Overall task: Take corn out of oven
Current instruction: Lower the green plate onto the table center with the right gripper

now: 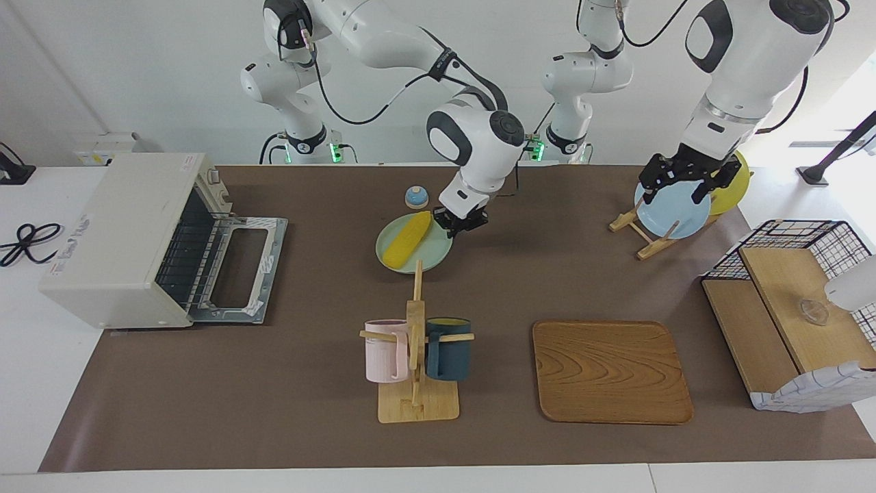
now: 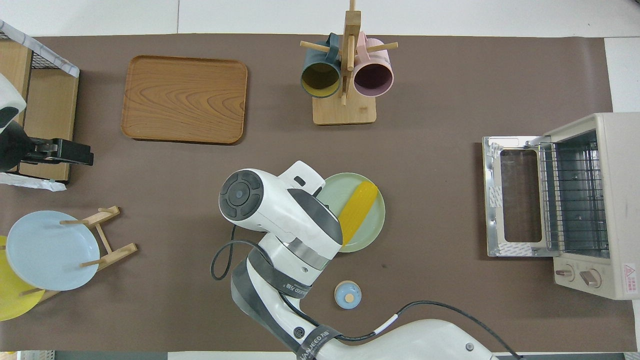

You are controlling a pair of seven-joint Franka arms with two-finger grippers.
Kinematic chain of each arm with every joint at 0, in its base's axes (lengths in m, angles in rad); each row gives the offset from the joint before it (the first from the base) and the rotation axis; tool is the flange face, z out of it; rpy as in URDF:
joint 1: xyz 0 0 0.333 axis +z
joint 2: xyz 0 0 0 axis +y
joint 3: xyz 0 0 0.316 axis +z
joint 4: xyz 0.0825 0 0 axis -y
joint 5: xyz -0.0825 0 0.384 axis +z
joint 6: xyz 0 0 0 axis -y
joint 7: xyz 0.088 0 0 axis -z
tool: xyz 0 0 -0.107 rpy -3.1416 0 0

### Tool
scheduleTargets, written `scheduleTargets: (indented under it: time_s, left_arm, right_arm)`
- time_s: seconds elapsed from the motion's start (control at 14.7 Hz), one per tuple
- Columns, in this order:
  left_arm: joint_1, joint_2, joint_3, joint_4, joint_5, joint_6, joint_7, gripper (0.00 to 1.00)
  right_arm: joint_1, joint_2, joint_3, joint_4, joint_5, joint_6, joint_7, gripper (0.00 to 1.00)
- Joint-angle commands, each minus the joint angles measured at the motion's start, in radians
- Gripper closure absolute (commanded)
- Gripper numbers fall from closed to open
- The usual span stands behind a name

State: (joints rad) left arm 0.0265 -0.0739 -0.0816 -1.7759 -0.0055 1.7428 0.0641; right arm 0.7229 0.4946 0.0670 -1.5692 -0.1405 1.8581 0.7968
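Observation:
The yellow corn point(image 1: 408, 239) lies on a pale green plate point(image 1: 438, 257) in the middle of the table, outside the oven; it also shows in the overhead view point(image 2: 357, 210). The cream-white oven point(image 1: 116, 233) stands at the right arm's end with its door point(image 1: 239, 270) dropped open and its wire rack bare. My right gripper point(image 1: 462, 224) hangs closed just above the plate's rim, beside the corn's end that is nearer to the robots, holding nothing. In the overhead view its wrist hides it. My left gripper point(image 1: 674, 186) waits open near a blue plate point(image 1: 674, 209).
A mug rack point(image 1: 415, 356) with a pink and a dark blue mug stands farther from the robots than the green plate. A wooden tray point(image 1: 611, 370) lies beside it. A wire basket point(image 1: 794, 308) sits at the left arm's end. A small blue cap point(image 1: 416, 197) lies near the robots.

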Motion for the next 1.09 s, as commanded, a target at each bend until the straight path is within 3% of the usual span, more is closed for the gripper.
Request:
scheduleTargets:
  time_s: [0.0, 0.27, 0.41, 0.61, 0.82, 1.02]
  left_arm:
    - [0.035, -0.014, -0.007, -0.052, 0.001, 0.053, 0.072, 0.0]
    - [0.039, -0.014, -0.007, -0.085, 0.001, 0.089, 0.098, 0.0]
    - [0.039, -0.014, -0.007, -0.085, -0.001, 0.092, 0.1, 0.0]
    - [0.038, -0.012, -0.007, -0.085, -0.013, 0.093, 0.1, 0.0]
    - [0.032, -0.011, -0.007, -0.085, -0.027, 0.104, 0.1, 0.0]
    - [0.01, -0.001, -0.009, -0.085, -0.034, 0.116, 0.1, 0.0]
  right_arm:
    - [-0.02, -0.051, 0.002, -0.132, 0.016, 0.122, 0.015, 1.0]
    - [-0.055, -0.053, 0.004, -0.146, 0.038, 0.145, 0.024, 1.0]
    - [-0.06, -0.051, 0.002, -0.146, 0.085, 0.154, 0.012, 0.77]
    - [-0.059, -0.047, 0.004, -0.131, 0.087, 0.196, 0.01, 0.54]
    - [-0.078, -0.059, 0.004, -0.072, 0.088, 0.171, 0.002, 0.52]
    - [-0.167, -0.142, 0.002, -0.075, 0.113, 0.09, -0.126, 0.53]
